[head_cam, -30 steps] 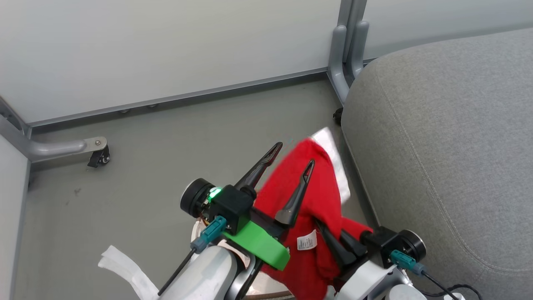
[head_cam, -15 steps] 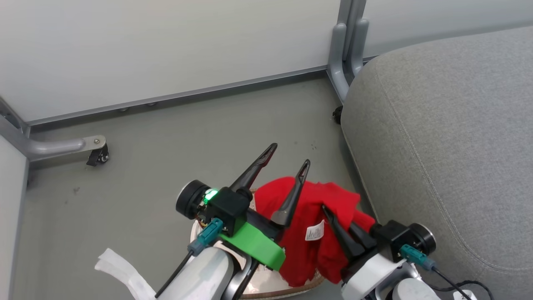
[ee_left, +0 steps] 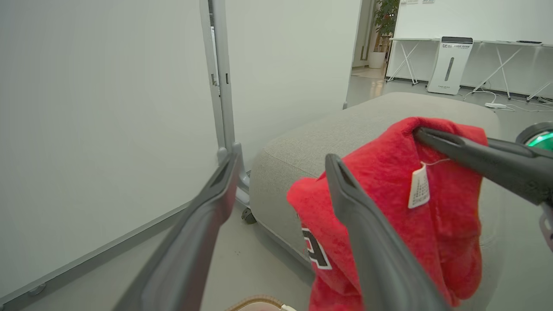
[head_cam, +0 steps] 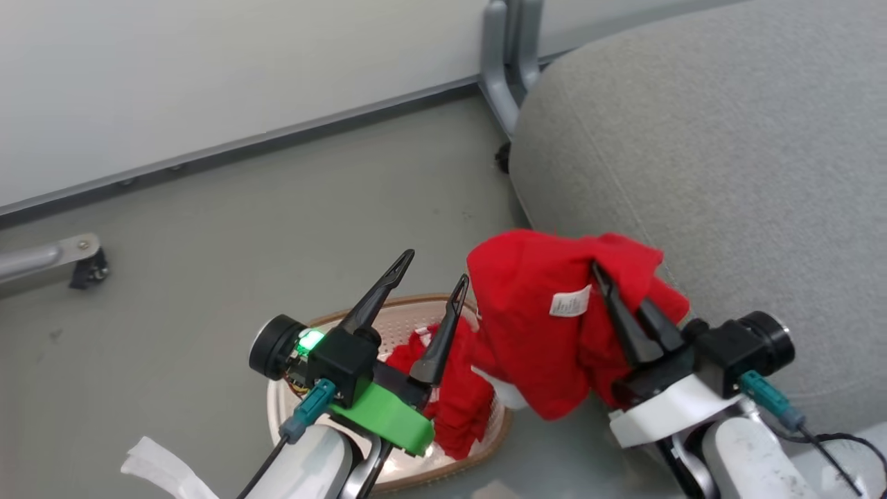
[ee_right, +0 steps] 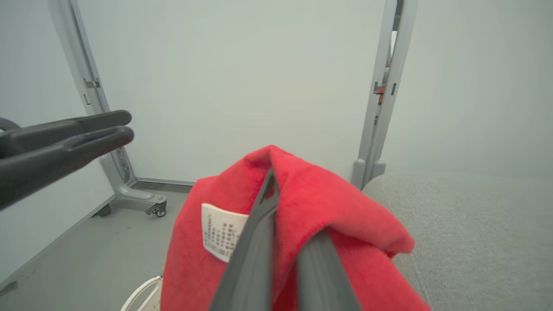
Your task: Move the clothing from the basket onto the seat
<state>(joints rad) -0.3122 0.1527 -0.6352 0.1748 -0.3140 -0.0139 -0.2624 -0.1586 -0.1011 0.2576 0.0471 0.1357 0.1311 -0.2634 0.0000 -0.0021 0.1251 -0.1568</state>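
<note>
Right gripper [head_cam: 618, 284]: fingers pressed together, pinching a fold of the red jersey [head_cam: 540, 312] near its white care label [head_cam: 569, 303]
Left gripper [head_cam: 436, 265]: fingers spread wide, holding nothing, raised above the basket [head_cam: 416, 299]
Jersey: clear of the basket, hanging bunched from the right gripper at the near corner of the seat [head_cam: 727, 173]; black-and-white number [ee_left: 315, 252] seen in the left wrist view; whether the cloth brushes the cushion is hard to tell
Second garment [head_cam: 457, 409]: red, crumpled inside the basket, beneath the left gripper
Basket: on the floor [head_cam: 208, 229], just beside the seat
Seat: grey cushion, no clothing resting on the part seen
Done: one garment out of the basket, held at the seat's edge
Left: set the jersey on the cushion and release; fetch the second garment and place it likewise
Progress: under halfway by my judgement, nothing yet on the seat
</note>
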